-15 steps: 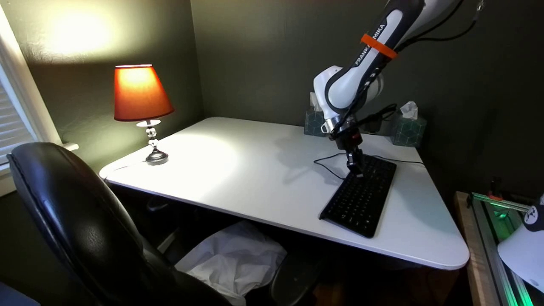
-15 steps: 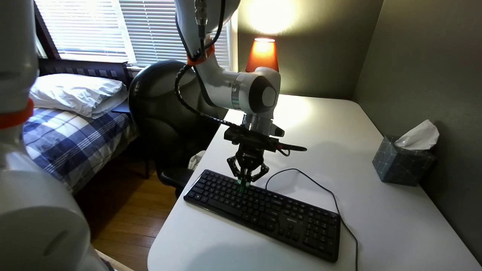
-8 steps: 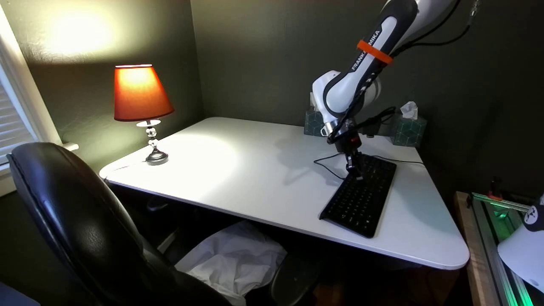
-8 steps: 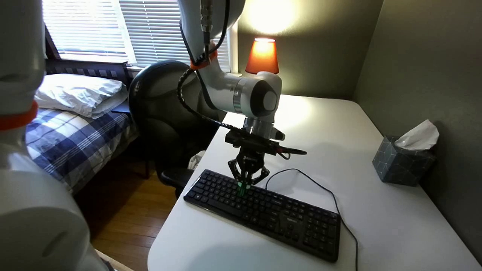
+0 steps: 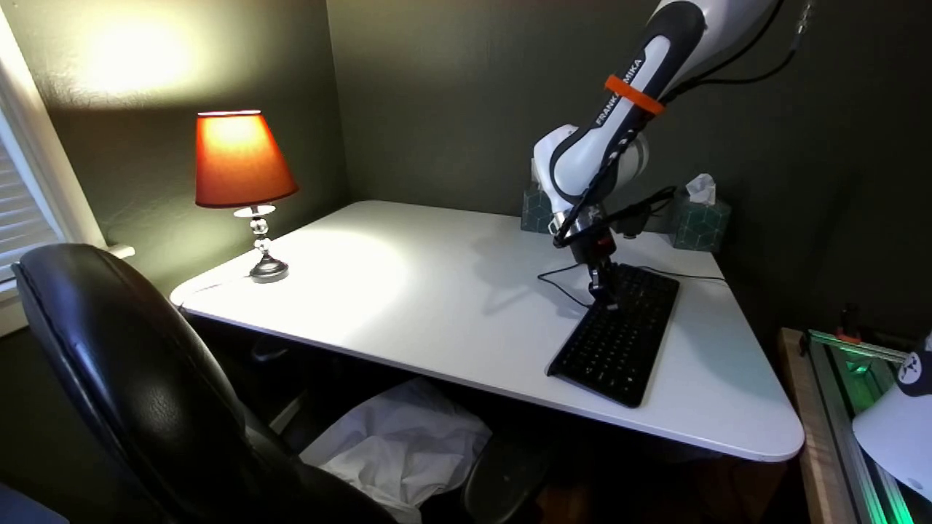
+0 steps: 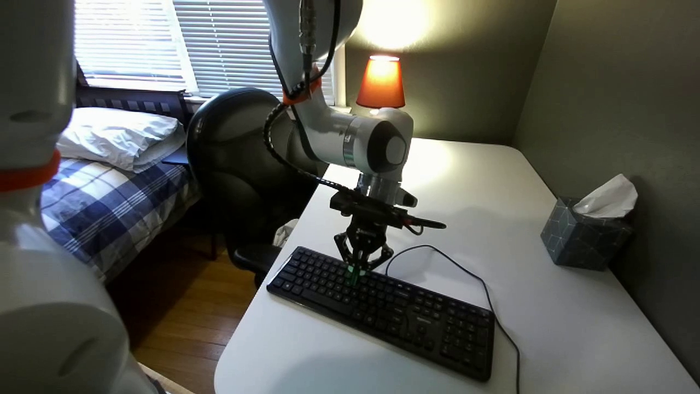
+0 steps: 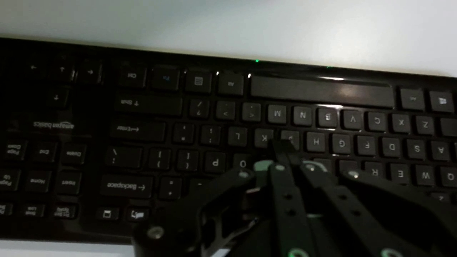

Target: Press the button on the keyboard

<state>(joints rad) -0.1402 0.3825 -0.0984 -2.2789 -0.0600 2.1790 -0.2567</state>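
Note:
The long black keyboard (image 5: 610, 356) lies on the white desk in both exterior views (image 6: 432, 331), with its thin black cable (image 6: 465, 268) behind it. It fills much of the wrist view (image 7: 85, 135), with its letters upside down. My gripper (image 7: 285, 147) is shut, its fingertips pressed together with nothing between them. In the wrist view the tips overlap the J key (image 7: 291, 136) and the K key (image 7: 264, 137) and hide several keys behind them. In both exterior views the gripper (image 5: 610, 304) (image 6: 354, 278) points down over the keyboard's letter rows. I cannot tell whether the tips touch a key.
The white desk (image 5: 437, 291) carries a red lamp (image 5: 244, 164) at its far side. A tissue box (image 6: 588, 235) stands near the wall, and another tissue box (image 5: 537, 209) is partly behind the arm. A black chair (image 5: 138, 393) stands at the desk's edge.
My arm and gripper have come down slightly over the keyboard. The fingers have stayed shut. The keyboard has not moved.

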